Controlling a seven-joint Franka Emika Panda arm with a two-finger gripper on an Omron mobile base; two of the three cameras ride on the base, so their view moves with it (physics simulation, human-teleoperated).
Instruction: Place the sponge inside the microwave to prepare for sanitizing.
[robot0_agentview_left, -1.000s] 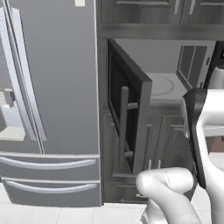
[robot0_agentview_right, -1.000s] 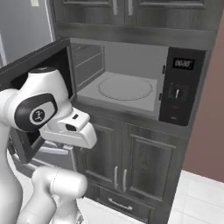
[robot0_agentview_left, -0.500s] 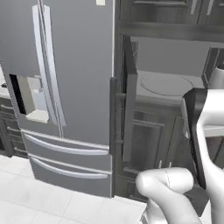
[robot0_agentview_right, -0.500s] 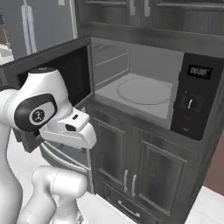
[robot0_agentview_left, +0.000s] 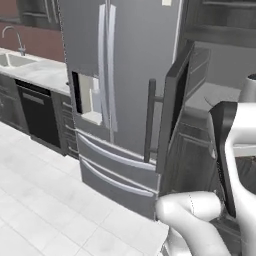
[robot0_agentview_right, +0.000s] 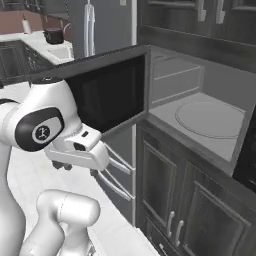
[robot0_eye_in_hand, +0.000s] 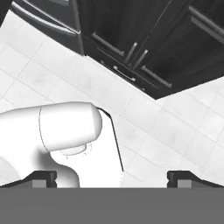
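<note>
The microwave (robot0_agentview_right: 200, 100) stands open, showing its light grey interior and round turntable (robot0_agentview_right: 212, 120). Its dark glass door (robot0_agentview_right: 107, 92) is swung out to the left, and it appears edge-on as the door (robot0_agentview_left: 176, 102) with the grey bar handle (robot0_agentview_left: 150, 120) in the left base view. My gripper (robot0_agentview_right: 79, 169) hangs low in front of the door, pointing down at the floor. In the hand view the gripper (robot0_eye_in_hand: 114, 178) is open, fingertips (robot0_eye_in_hand: 41, 177) wide apart with nothing between them. The sponge is out of view.
A grey fridge (robot0_agentview_left: 120, 75) stands left of the microwave. Further left are a counter with a sink (robot0_agentview_left: 30, 67) and a black dishwasher (robot0_agentview_left: 37, 112). Dark cabinets (robot0_agentview_right: 185, 210) sit under the microwave, and the cabinets (robot0_eye_in_hand: 144, 39) show above white floor tiles (robot0_eye_in_hand: 175, 127).
The whole picture has shifted, so the base has moved: microwave and fridge slid right, and the sink counter and dishwasher came into view. The arm keeps its pose and the gripper stays open.
</note>
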